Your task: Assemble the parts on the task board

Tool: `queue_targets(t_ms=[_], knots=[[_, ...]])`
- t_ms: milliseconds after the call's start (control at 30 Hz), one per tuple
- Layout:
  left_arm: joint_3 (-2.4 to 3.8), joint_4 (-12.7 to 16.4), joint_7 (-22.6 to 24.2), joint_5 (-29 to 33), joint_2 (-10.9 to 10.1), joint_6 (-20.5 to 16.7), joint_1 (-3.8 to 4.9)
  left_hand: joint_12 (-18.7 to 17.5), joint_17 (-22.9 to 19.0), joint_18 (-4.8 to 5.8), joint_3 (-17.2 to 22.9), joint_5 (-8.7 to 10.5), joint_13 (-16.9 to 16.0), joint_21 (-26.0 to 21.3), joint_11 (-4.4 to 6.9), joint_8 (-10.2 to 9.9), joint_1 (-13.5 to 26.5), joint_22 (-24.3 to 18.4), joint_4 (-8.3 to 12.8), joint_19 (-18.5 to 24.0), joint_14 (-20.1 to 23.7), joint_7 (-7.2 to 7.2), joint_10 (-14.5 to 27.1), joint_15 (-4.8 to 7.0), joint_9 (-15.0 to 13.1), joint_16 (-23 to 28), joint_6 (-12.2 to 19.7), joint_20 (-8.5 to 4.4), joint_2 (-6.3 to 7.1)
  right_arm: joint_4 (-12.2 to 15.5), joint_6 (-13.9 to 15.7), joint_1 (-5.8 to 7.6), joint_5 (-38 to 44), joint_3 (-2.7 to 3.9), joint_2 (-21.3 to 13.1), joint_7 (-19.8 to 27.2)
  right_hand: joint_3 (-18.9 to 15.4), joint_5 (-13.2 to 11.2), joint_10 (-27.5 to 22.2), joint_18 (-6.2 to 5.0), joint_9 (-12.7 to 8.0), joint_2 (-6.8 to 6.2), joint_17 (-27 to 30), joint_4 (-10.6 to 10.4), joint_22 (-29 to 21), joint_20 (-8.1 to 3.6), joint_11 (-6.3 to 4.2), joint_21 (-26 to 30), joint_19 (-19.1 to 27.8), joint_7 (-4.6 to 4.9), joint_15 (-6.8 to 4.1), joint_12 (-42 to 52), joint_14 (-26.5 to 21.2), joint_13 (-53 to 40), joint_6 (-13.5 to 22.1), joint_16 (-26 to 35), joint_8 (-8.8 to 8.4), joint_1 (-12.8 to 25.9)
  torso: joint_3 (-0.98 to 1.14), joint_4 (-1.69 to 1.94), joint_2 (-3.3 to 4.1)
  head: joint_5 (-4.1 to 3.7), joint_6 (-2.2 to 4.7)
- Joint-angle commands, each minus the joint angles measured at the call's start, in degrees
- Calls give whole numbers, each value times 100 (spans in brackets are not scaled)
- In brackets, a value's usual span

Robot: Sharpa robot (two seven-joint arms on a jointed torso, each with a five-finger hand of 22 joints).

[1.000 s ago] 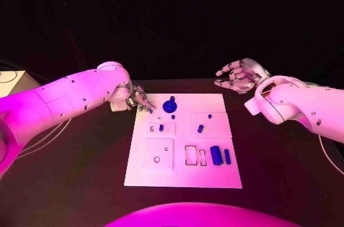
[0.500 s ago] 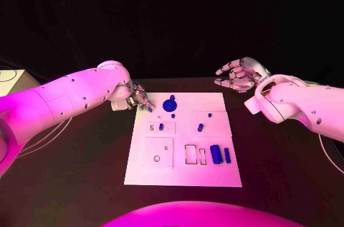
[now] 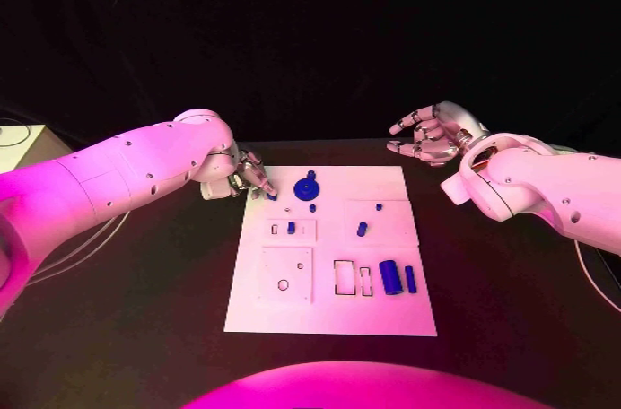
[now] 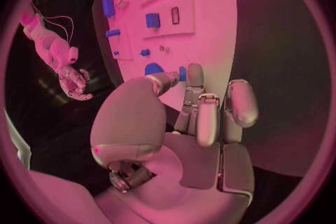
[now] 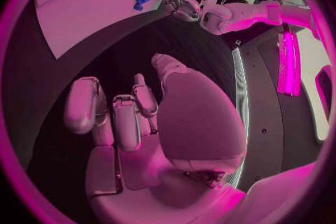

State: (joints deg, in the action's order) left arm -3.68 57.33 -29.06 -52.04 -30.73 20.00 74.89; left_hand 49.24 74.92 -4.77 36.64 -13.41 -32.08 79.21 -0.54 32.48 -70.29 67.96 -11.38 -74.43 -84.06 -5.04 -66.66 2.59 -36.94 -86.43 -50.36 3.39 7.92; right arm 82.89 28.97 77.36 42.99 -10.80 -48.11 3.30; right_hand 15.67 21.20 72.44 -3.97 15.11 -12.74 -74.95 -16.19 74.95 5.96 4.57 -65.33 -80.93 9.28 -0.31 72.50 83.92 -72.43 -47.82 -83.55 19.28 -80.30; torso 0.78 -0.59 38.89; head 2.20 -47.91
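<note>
My left hand (image 3: pixel 242 178) reaches over the board's (image 3: pixel 333 315) far left corner, fingers close together, holding a small blue part. My right hand (image 3: pixel 433 133) hangs beyond the far right corner, fingers spread, empty. Blue parts (image 3: pixel 389 277) lie on the board.

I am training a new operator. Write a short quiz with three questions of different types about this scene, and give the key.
1. True or false: the right hand rests on the white board.
2. Which hand is at the board's far left corner, close to the round blue part?
A. the left hand
B. the right hand
C. both hands
3. Fill in: the two blue cylinders lie on the board's ____ side, as the head camera shows it.

Key:
1. False. It hangs open above the dark table, beyond the board's far right corner.
2. A
3. right
</note>
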Motion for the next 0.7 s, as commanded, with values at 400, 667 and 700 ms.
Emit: queue_targets(t_ms=[400, 667, 700], knots=[[26, 901, 67, 745, -582, -771, 7, 473, 912, 19, 1550, -746, -567, 183, 117, 180, 704, 248, 1398, -195, -434, 113, -513, 133, -431, -38, -302, -80, 182, -22, -76, -1, 34, 2, -4, 45, 46, 32, 16, -112, -10, 13, -403, 1, 5, -15, -10, 14, 9, 10, 32, -3, 272, 4, 37, 43, 29, 64, 2, 34, -31, 6, -16], [-5, 1744, 57, 744, -1041, -1119, 8, 745, 919, 47, 1611, -1270, -904, 263, 176, 258, 941, 388, 1544, -287, -440, 176, -710, 189, -499, -46, -405, -134, 235, -43, -77, -2, 33, 1, -15, 43, 46, 32, 16, -112, -10, 13, -403, 1, 5, -15, -10, 14, 9, 10, 32, -3, 272, 4, 37, 43, 29, 64, 4, 55, -48, 14, -36], [-14, 1832, 55, 703, -1087, -1180, 7, 766, 925, 52, 1615, -1340, -933, 275, 183, 265, 967, 411, 1562, -302, -442, 184, -731, 196, -504, -50, -420, -141, 240, -45, -77, -2, 33, 1, -18, 44, 46, 32, 16, -112, -10, 13, -403, 1, 5, -15, -10, 14, 9, 10, 32, -3, 272, 4, 37, 43, 29, 64, 5, 59, -51, 18, -35]])
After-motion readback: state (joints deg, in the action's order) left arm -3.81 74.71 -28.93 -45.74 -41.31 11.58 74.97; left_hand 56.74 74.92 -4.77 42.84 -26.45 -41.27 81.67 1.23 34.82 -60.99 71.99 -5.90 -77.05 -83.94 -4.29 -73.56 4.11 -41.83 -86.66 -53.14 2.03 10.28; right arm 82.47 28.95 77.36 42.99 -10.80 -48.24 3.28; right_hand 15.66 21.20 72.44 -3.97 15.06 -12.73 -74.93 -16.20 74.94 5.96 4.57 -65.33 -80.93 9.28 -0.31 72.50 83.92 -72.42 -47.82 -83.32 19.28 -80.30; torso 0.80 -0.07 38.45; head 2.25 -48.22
